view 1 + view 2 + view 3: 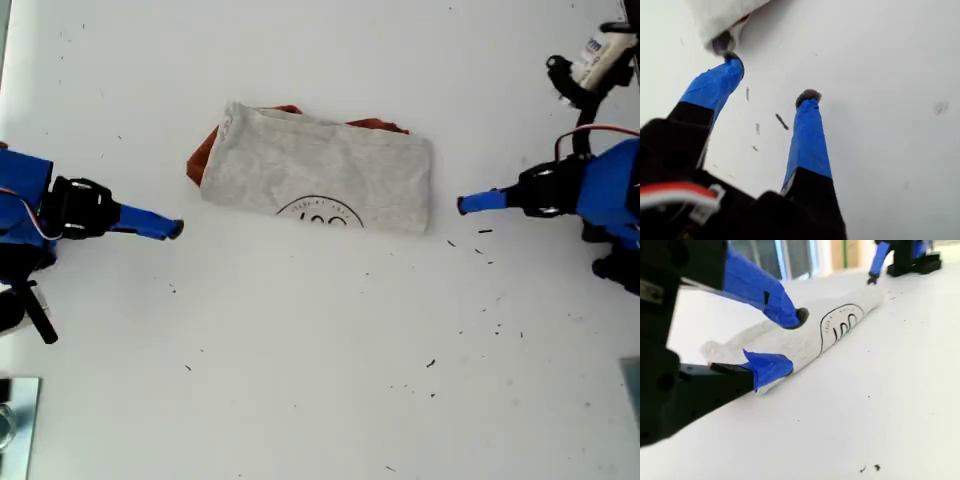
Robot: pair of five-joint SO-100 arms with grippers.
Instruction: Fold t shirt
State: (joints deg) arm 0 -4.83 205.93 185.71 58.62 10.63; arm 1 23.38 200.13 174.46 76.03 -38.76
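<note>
Exterior view has the t shirt (320,170) lying as a flat grey bundle on the counter (300,380), right between my two sets of fingers. My first gripper (470,203) points at one short end and my second gripper (170,228) at the other. Both are partly open and holding nothing. My guess is they're parked at the ends like that to pinch each edge and bring one over for another fold, since the bundle is long across the gap between them. Up close, my first gripper (770,77) has one fingertip right at the cloth's corner (715,15), maybe touching, can't say for sure. The shirt (765,340) sits just past the tips of my second gripper (792,340), roughly in line with the opening. Hard bits: the dark print (320,212) is cut off at the folded edge, so only its upper arc shows. The rust-orange sleeves (375,125) are mostly tucked under, just slivers poking out the far side. How many layers are in there, no idea.
</note>
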